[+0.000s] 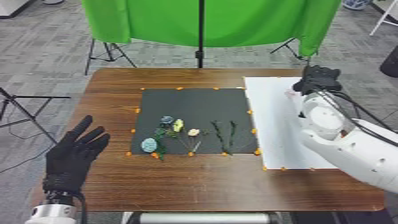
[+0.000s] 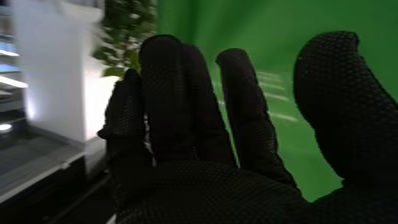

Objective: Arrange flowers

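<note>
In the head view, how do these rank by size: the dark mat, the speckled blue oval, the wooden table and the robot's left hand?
Largest to smallest:
1. Wooden table
2. Dark mat
3. Left hand
4. Speckled blue oval

Head view from above, facing forward and down, right wrist view close-up, green cloth [image 1: 258,30] in both

Behind the right robot hand [image 1: 320,80], its white seven-joint arm [image 1: 355,155] runs out of the head view and hides part of the white paper sheet [image 1: 277,125]. Right of the left robot hand [image 1: 69,162], the small cream flower head [image 1: 194,132] is too tiny to identify. Beyond the right robot hand's fingers, a leafy green plant [image 2: 133,22] is blurred and cut off.
</note>
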